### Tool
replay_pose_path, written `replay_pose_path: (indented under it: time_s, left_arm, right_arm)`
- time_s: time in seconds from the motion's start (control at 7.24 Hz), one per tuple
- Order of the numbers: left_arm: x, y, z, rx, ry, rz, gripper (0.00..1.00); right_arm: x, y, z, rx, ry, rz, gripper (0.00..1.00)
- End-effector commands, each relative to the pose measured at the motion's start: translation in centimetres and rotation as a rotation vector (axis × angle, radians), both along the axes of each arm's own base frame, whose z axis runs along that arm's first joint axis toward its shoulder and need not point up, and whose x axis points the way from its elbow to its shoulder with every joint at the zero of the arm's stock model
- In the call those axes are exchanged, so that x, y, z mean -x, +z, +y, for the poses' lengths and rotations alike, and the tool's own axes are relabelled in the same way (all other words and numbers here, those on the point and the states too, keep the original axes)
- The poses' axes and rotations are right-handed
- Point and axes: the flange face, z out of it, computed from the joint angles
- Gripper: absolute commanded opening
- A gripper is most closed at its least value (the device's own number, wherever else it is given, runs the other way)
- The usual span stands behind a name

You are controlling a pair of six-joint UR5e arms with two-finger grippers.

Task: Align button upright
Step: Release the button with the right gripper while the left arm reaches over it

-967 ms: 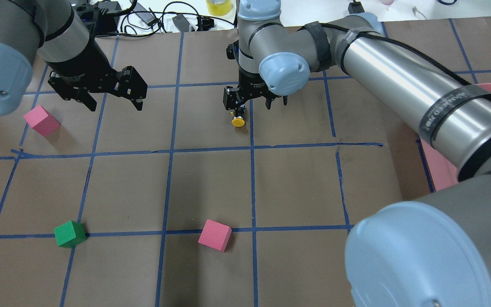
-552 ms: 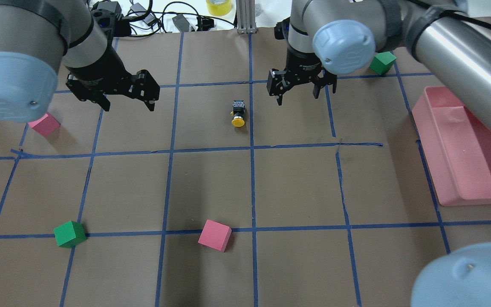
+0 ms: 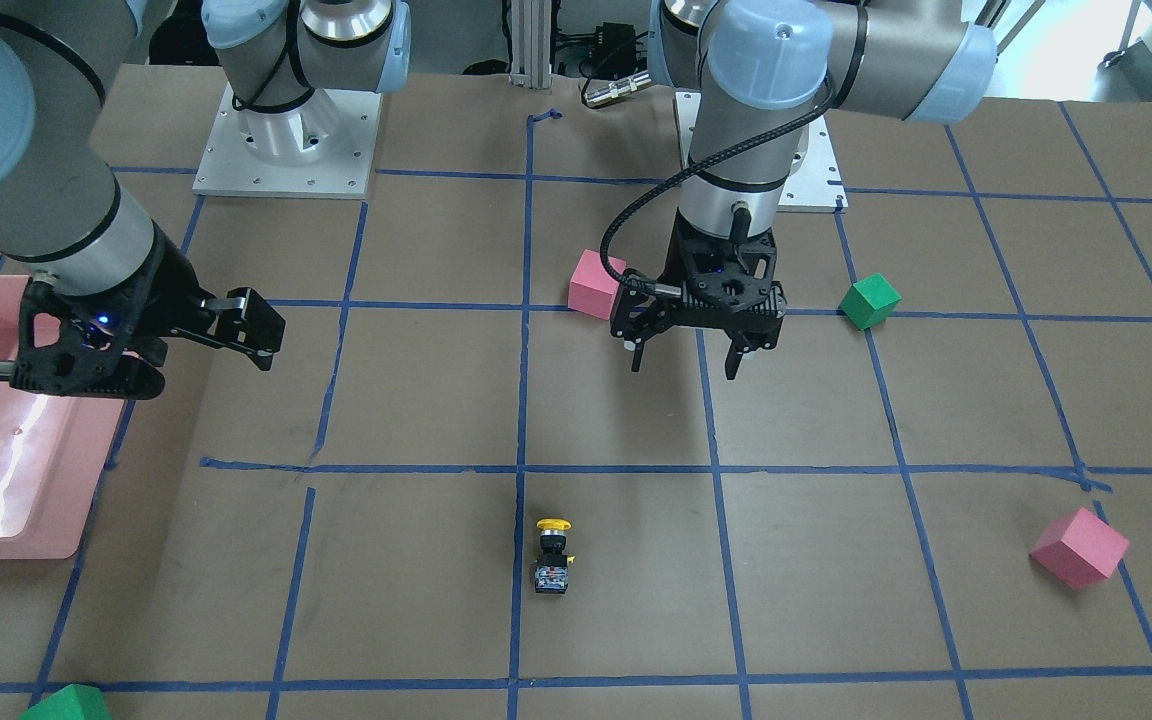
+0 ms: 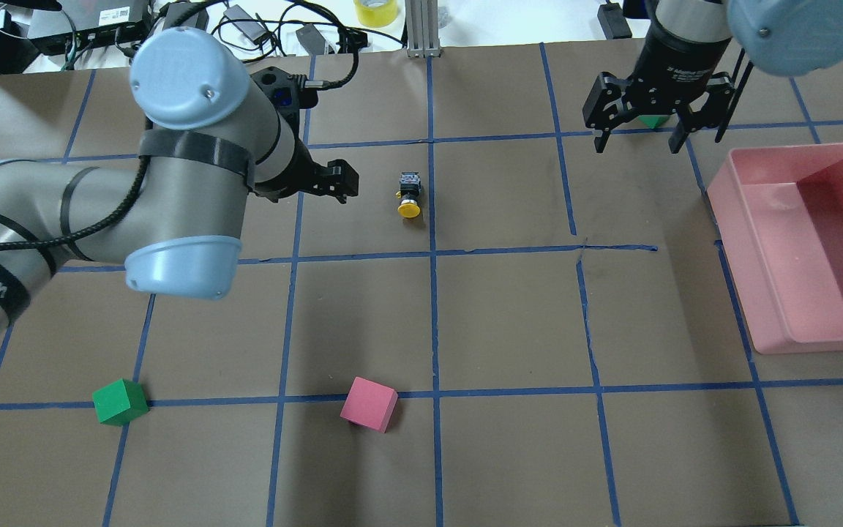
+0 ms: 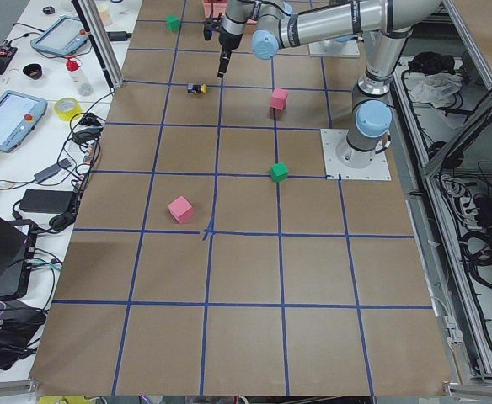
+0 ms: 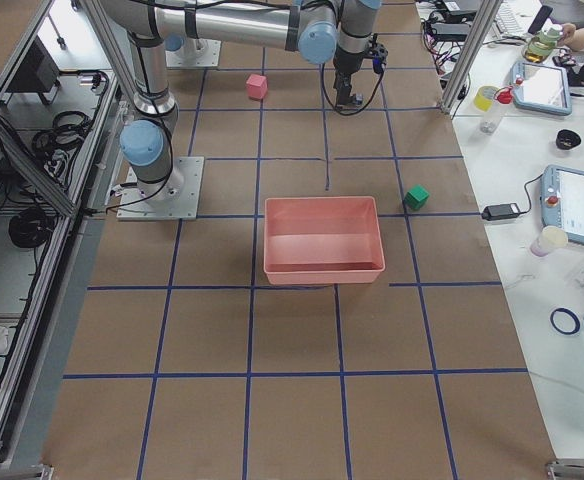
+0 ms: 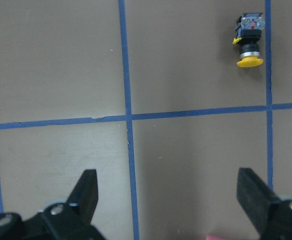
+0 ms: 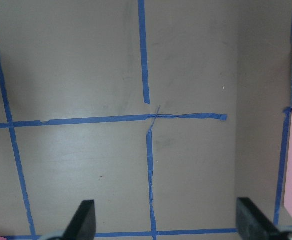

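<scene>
The button [image 4: 408,196] lies on its side on the brown paper beside a blue tape line, its yellow cap pointing toward the robot. It also shows in the front view [image 3: 552,555] and at the top right of the left wrist view [image 7: 249,42]. My left gripper [image 3: 684,370] is open and empty, hovering just left of the button in the overhead view, mostly hidden there under its own arm. My right gripper [image 4: 657,143] is open and empty, at the far right near the pink bin. Its wrist view shows mostly bare paper and tape.
A pink bin [image 4: 787,344] stands at the right edge. A pink cube [image 4: 369,403] and a green cube [image 4: 120,402] lie near the robot. Another green cube [image 4: 653,121] sits behind the right gripper. Another pink cube [image 3: 1079,547] lies at the table's left.
My right gripper left the button and moved off to the far right, open. My left arm swung right toward the button. The button has not moved.
</scene>
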Motion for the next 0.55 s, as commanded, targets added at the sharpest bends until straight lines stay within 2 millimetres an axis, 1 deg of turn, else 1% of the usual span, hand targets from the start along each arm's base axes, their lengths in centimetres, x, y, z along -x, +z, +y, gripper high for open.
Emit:
replay_pose_path:
  time_s: [0.0,0.14,0.28,0.41]
  left_arm:
    - [2.9,-3.8,-0.4,0.131,-0.027,0.030,0.97]
    - [3.9,-7.1,0.9,0.206,-0.033,0.058,0.95]
    - [4.0,-10.1,1.4,0.242,-0.031,0.070,0.95]
    - [4.3,-12.3,1.0,0.246,-0.034,0.073,0.94]
  right_arm:
    - [0.7,1.7,0.8,0.022,-0.011,0.011,1.00]
    - [0.5,2.4,1.7,0.030,-0.014,0.003,1.00]
    - [0.4,2.8,1.8,0.039,-0.021,0.001,1.00]
    - [0.5,3.0,1.9,0.042,-0.020,0.013,1.00]
